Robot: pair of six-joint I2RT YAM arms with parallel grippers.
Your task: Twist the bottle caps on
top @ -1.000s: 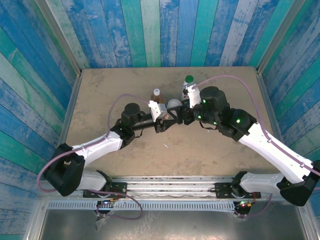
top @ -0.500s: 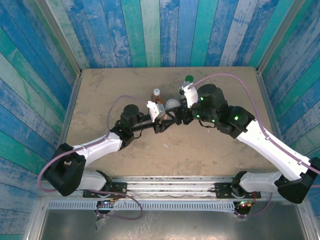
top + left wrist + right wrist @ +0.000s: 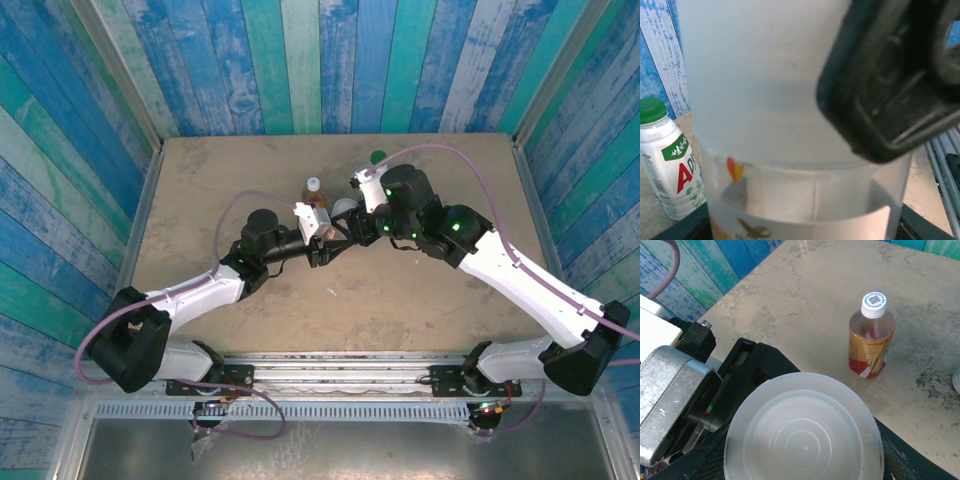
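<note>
The step in hand looks like the last capping: nearest the arm bases, at mid-table, the left gripper (image 3: 800, 227) is clamped on the body of the short clear bottle (image 3: 805, 200) and holds it upright, its dark fingers at the two lower corners of the left wrist view. The wide pale grey cap (image 3: 802, 432) sits on this bottle's mouth, level as far as the right wrist view shows; whether its thread has caught I cannot tell. The right gripper (image 3: 805, 465) leans over the cap with a finger to each side of the rim, and one dark finger lies against the cap's side in the left wrist view, but whether the jaws have pinched it I cannot tell. My judgement is that the next move calls for a firm hold round the rim, then a turn about the bottle's upright axis while the left arm braces the body against the twist, the cap kept flat so it does not cross-thread. The clear wall below the cap shows a label with an orange mark and no liquid I can make out. Just beyond, on the sandy table (image 3: 805, 295), stands the amber bottle (image 3: 871, 342), filled nearly to the neck with amber drink and wearing the tiny white cap (image 3: 874, 302). Farthest back stands the white bottle (image 3: 670, 170) with its dark green cap (image 3: 651, 110) on; it is opaque, so its contents are hidden
</note>
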